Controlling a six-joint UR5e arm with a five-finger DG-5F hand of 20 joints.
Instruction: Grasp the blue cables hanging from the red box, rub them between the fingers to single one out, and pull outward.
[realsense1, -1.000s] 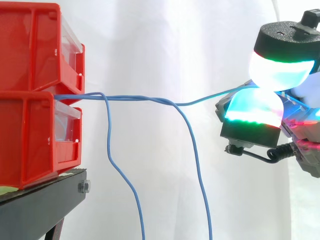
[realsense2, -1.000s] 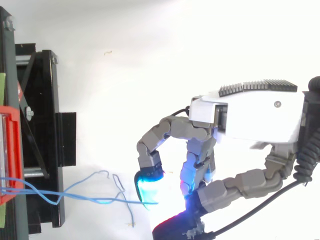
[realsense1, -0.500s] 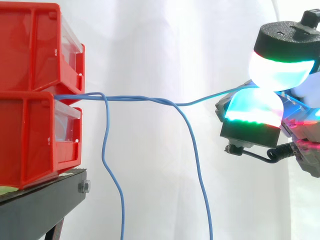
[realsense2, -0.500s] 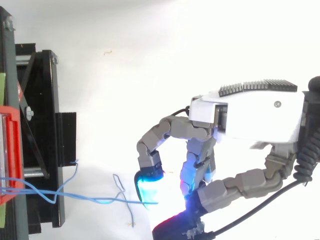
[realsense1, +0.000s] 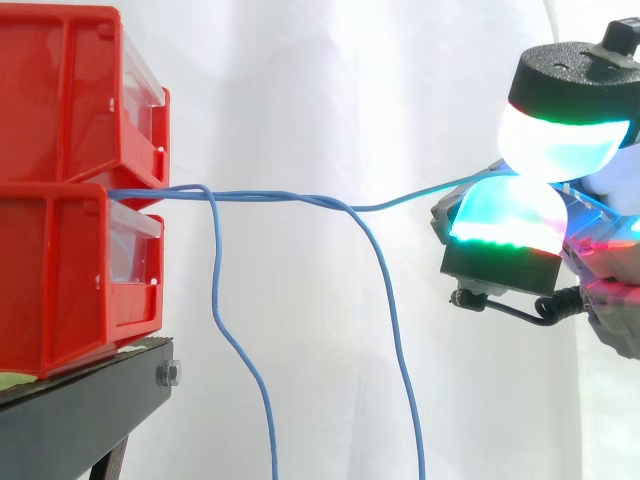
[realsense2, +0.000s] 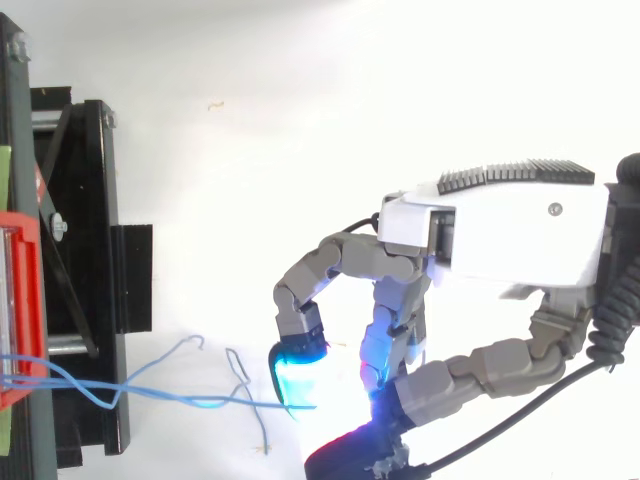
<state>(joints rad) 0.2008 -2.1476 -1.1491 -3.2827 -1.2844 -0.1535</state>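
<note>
Two red bins (realsense1: 60, 100) are stacked at the left on a black stand (realsense1: 80, 410). Blue cables come out between them. One blue cable (realsense1: 400, 203) runs almost level to the right and ends between two glowing fingertips (realsense1: 505, 225) of my hand (realsense2: 500, 235), which is shut on it. Two other blue cables sag free: one (realsense1: 222, 330) drops close to the bins, the other (realsense1: 398, 340) drops midway. In the top view the held cable (realsense2: 200, 402) stretches from the bin edge (realsense2: 20, 300) to the cyan pad (realsense2: 295, 375).
A white curtain hangs behind the work. Seen from above, the stand's frame (realsense2: 100, 250) reaches out to the right of the bins, and loose cable ends (realsense2: 235, 358) curl between it and my hand.
The loose cable nearest the bins has swung back to the right after swinging left. My hand and the held cable have not moved.
</note>
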